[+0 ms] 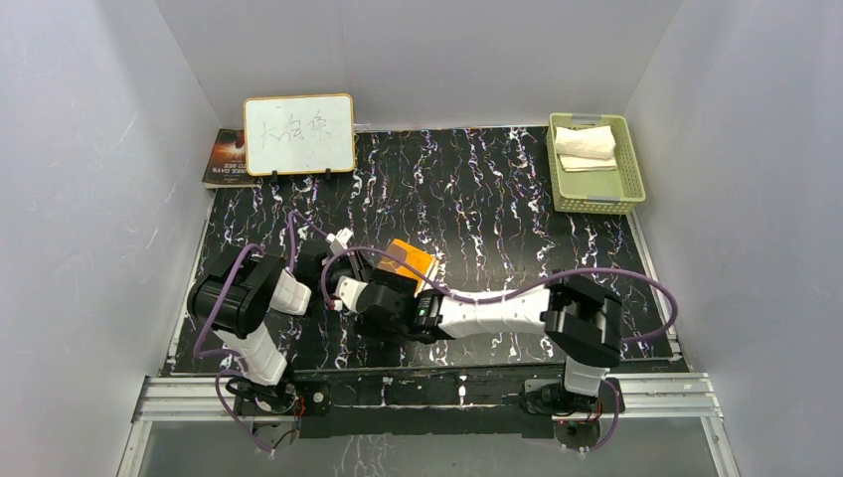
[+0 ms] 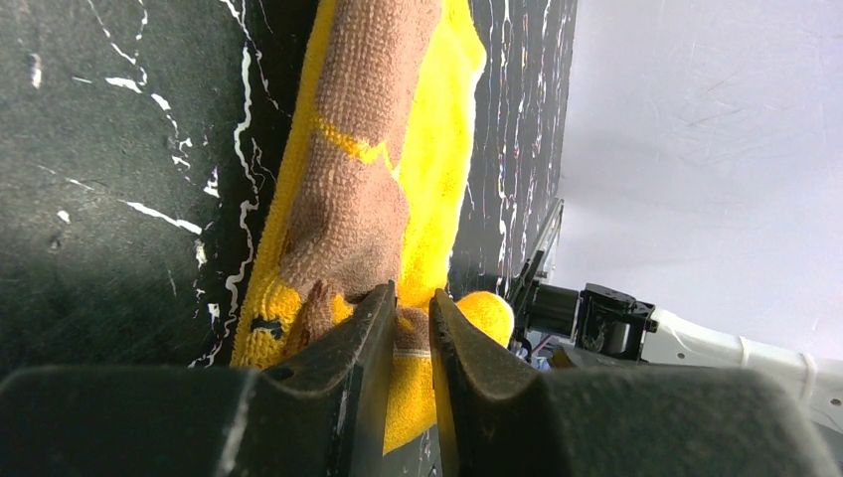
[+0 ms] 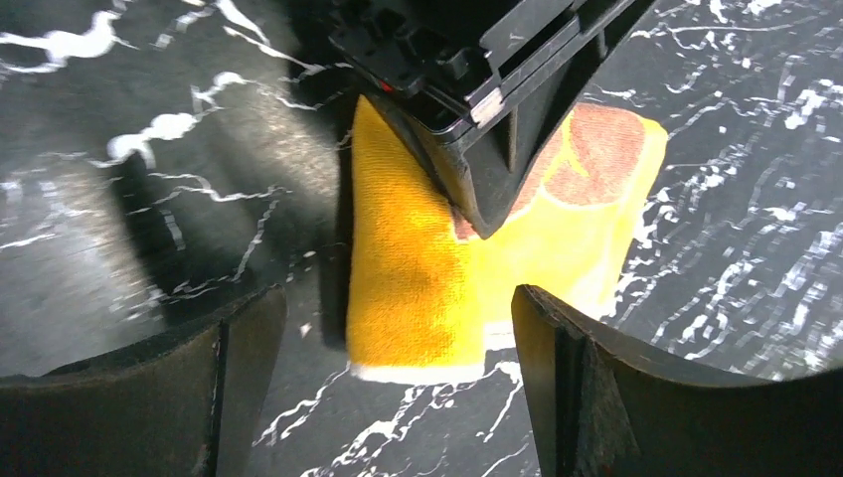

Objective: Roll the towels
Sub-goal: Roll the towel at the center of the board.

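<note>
Since the left pincer [image 2: 413, 298] is clenched on one end of the orange towel [image 2: 437, 149], everything kinda hinges on how the cloth runs from there. From that wrist's view its long axis goes straight away from the pincer, flat on the table [image 1: 497, 199], brown reverse showing on top.

The right pincer [image 3: 398, 298] is released, jaws wide, and hangs right over the same towel. The pale-edged end sits between its fingers, and the left pincer's black body is jammed in just beyond. So both arms are basically on it, left of centre on the near side.

Room-wise there's plenty of bare table to the far side and to the right. My guess is the tight spot is those two pincers nearly touching.

The cream towel [image 1: 587, 142] looks already rolled, sitting in the basket [image 1: 634, 159] at far right, well apart.
</note>
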Action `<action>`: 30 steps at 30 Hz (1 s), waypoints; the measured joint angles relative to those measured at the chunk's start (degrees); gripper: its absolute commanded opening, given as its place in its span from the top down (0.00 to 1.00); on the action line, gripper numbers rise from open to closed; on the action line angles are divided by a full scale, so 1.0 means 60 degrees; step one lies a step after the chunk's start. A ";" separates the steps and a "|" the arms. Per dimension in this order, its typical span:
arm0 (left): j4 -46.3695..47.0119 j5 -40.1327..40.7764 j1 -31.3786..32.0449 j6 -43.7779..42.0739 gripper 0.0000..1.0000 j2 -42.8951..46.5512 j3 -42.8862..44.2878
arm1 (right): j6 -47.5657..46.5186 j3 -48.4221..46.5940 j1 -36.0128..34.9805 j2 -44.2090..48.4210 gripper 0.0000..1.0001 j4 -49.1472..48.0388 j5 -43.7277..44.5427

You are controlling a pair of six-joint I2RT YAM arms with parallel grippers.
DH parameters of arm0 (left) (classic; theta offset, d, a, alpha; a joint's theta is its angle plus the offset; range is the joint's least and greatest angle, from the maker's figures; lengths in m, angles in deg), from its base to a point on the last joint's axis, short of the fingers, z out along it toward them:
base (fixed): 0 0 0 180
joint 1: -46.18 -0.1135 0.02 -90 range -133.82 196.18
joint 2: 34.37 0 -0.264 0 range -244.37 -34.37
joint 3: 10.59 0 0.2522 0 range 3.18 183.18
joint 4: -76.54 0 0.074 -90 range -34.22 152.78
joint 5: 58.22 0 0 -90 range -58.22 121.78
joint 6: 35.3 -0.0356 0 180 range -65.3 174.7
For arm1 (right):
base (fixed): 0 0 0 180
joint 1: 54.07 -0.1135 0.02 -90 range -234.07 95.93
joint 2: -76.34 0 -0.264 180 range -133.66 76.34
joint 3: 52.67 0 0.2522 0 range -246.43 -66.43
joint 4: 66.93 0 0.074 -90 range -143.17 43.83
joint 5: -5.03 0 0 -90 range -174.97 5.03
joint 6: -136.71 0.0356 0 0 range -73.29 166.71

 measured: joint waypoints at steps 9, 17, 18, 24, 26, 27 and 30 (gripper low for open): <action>0.0164 -0.0149 -0.0036 0.0036 0.79 -0.0138 0.0011 | -0.0707 -0.0026 -0.0488 -0.1220 0.29 -0.0266 0.1982; 0.0324 -0.0251 -0.0051 0.0087 0.79 -0.0262 0.0015 | -0.0831 -0.0029 -0.0586 -0.1377 0.49 -0.0259 0.2160; 0.0324 -0.0270 -0.0051 0.0087 0.79 -0.0273 0.0026 | -0.0812 -0.0029 -0.0576 -0.1432 0.50 -0.0255 0.2171; 0.0291 -0.0353 -0.0051 0.0080 0.79 -0.0339 0.0098 | -0.0747 -0.0182 -0.0452 -0.1727 0.58 -0.0251 0.2433; 0.0270 -0.0375 -0.0051 0.0073 0.79 -0.0346 0.0117 | -0.0688 -0.0200 -0.0361 -0.1759 0.62 -0.0248 0.2415; 0.0248 -0.0382 -0.0055 0.0066 0.79 -0.0346 0.0124 | -0.0663 -0.0200 -0.0328 -0.1770 0.66 -0.0244 0.2408; 0.0168 -0.0415 -0.0051 0.0040 0.79 -0.0346 0.0168 | -0.0543 -0.0211 -0.0219 -0.1825 0.77 -0.0240 0.2328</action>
